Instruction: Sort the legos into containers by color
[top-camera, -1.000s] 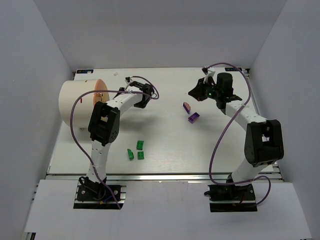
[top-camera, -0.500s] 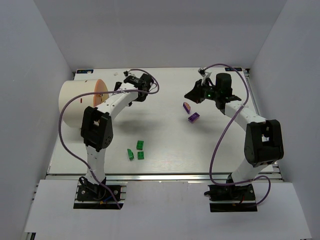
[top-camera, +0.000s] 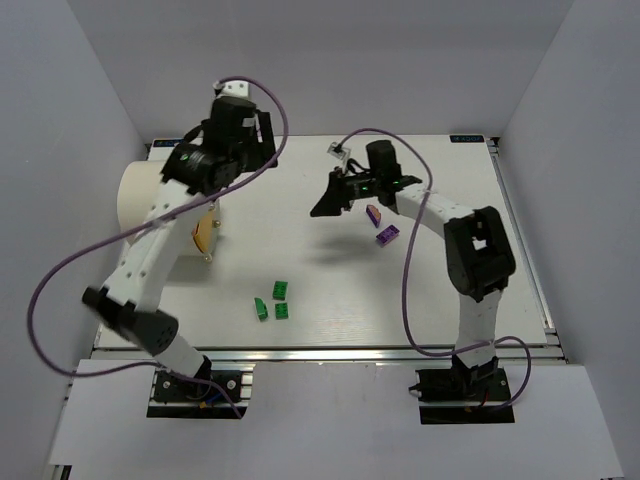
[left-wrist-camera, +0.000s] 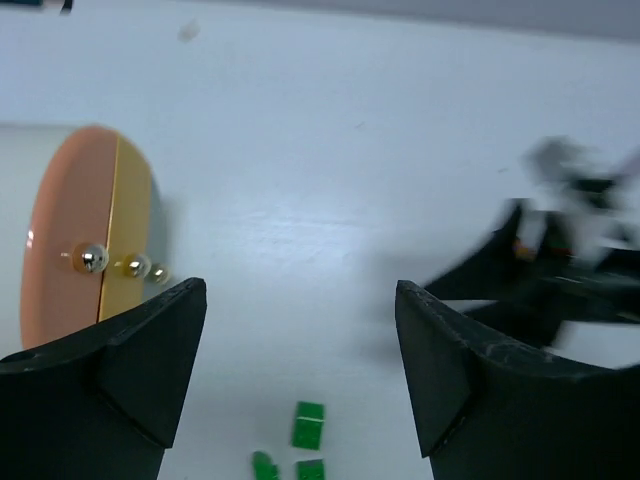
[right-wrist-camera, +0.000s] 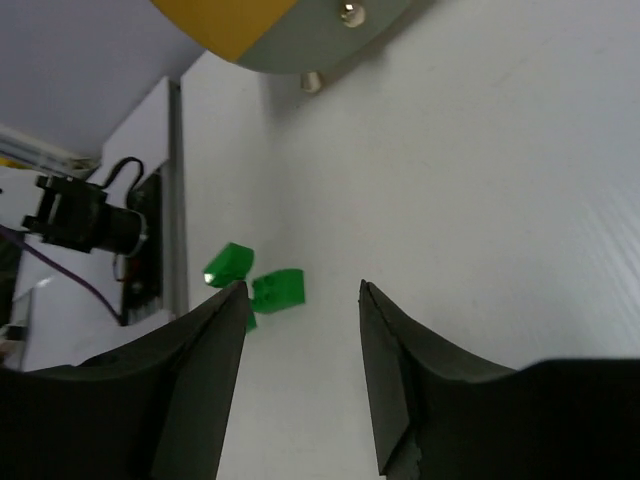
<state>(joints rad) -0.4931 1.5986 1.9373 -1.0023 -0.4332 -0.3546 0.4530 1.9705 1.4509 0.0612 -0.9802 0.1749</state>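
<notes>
Both have just opened, empty: the left gripper wide, raised over the cream cylindrical drum with orange face far-left; the right gripper partly. Green studded plastic bricks near the worktop's front edge and purple studded plastic bricks mid-worktop await sorting.

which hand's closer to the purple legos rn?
Right. The right hand sits just left of the purple legos in the top view, fingertips pointing away from them. The left hand is high up by the drum, well off to the left.

The left claw hangs raised high, the right claw reaches leftward, the left spread wide, the right half open, both empty.
</notes>
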